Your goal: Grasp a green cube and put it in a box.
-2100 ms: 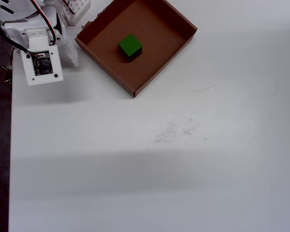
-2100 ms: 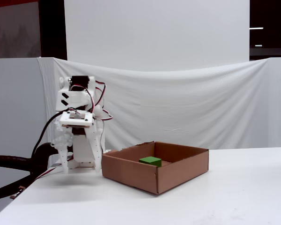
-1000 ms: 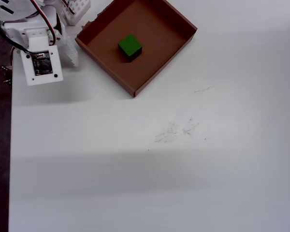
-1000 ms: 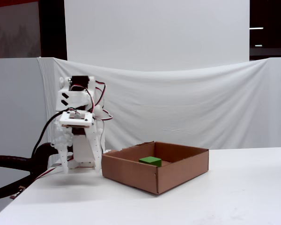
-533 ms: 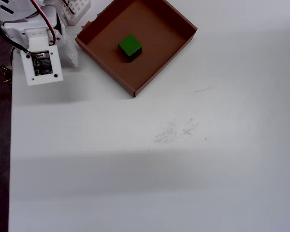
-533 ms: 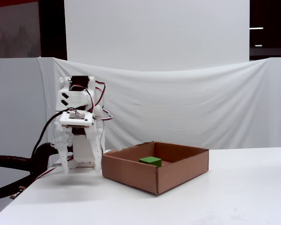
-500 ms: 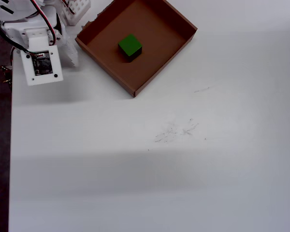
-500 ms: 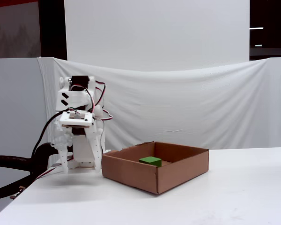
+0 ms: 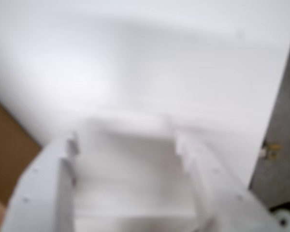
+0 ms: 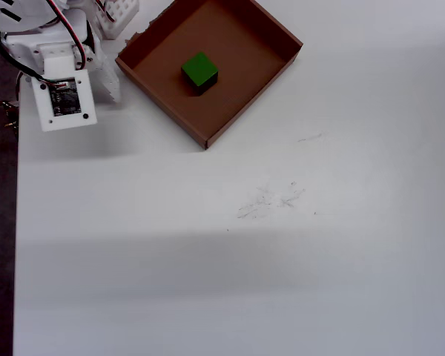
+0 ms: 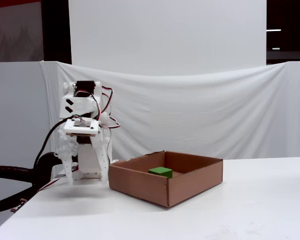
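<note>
The green cube (image 10: pixel 199 70) lies inside the brown cardboard box (image 10: pixel 237 44), near its middle; in the fixed view the green cube (image 11: pixel 160 171) shows just above the box's front wall (image 11: pixel 140 186). The white arm (image 10: pixel 59 81) is folded up left of the box, apart from it. In the blurred wrist view my gripper (image 9: pixel 126 145) points down at bare white table, its two white fingers (image 9: pixel 58 179) spread apart with nothing between them. A brown piece of the box (image 9: pixel 5 159) shows at the left edge of that view.
The white table (image 10: pixel 245 245) stretches wide below and right of the box, with faint scuff marks (image 10: pixel 271 200). Its left edge (image 10: pixel 16 222) drops to dark floor. A white cloth backdrop (image 11: pixel 200 110) hangs behind the table.
</note>
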Controlling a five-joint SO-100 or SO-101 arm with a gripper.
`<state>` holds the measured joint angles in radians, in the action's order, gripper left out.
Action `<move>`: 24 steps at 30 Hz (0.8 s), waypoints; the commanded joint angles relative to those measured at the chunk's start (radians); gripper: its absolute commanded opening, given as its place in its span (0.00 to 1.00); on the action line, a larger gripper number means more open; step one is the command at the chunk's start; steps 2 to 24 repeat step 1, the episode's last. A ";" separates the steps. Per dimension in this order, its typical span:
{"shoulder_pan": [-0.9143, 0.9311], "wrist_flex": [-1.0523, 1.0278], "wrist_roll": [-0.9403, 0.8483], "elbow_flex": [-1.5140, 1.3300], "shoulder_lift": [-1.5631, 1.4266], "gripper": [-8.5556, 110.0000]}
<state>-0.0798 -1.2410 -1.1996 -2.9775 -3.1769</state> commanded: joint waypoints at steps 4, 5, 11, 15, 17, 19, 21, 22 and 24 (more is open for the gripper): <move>-0.009 -0.011 0.006 0.005 -0.006 0.31; -0.009 -0.011 0.006 0.005 -0.006 0.31; -0.009 -0.011 0.006 0.005 -0.006 0.31; -0.009 -0.011 0.006 0.005 -0.006 0.31; -0.009 -0.011 0.006 0.005 -0.006 0.31; -0.009 -0.011 0.006 0.005 -0.006 0.31; -0.009 -0.011 0.006 0.005 -0.006 0.31; -0.009 -0.011 0.006 0.005 -0.006 0.31; -0.009 -0.011 0.006 0.005 -0.006 0.31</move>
